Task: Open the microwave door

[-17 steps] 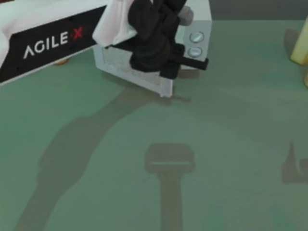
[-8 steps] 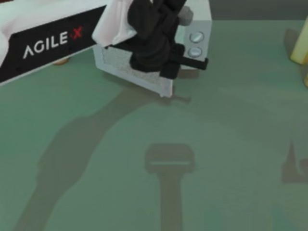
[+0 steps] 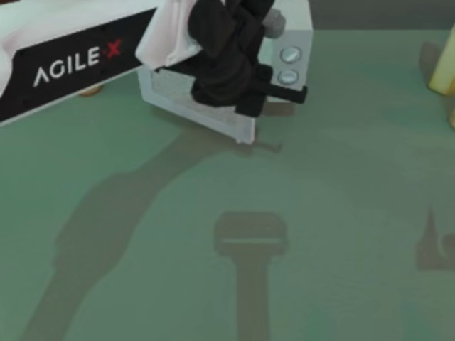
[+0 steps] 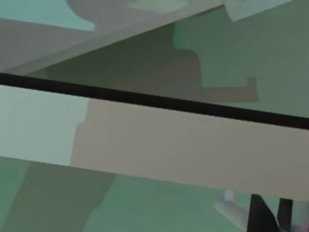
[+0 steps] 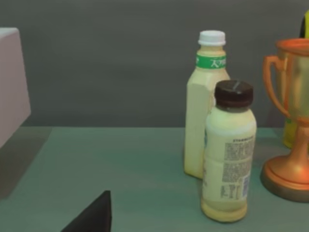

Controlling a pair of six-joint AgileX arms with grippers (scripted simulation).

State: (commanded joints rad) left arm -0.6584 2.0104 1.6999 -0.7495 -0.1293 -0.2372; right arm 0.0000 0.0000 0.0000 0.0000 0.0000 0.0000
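- Your left gripper sat at the microwave door's handle edge; you couldn't tell its finger state.
- The door stood partly swung out from the microwave, far table side.
- Right arm: seemingly parked, unseen from above.

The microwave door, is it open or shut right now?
Partly open: the microwave door angles away from the microwave, with the left gripper at it.

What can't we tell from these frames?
- Left gripper fingers and door handle: top view, hidden under the gripper body.
- Microwave interior: top view, arm covers it.
- Door: left wrist view, cut off by both edges.
- Right gripper: right wrist view, only part of a finger shows.
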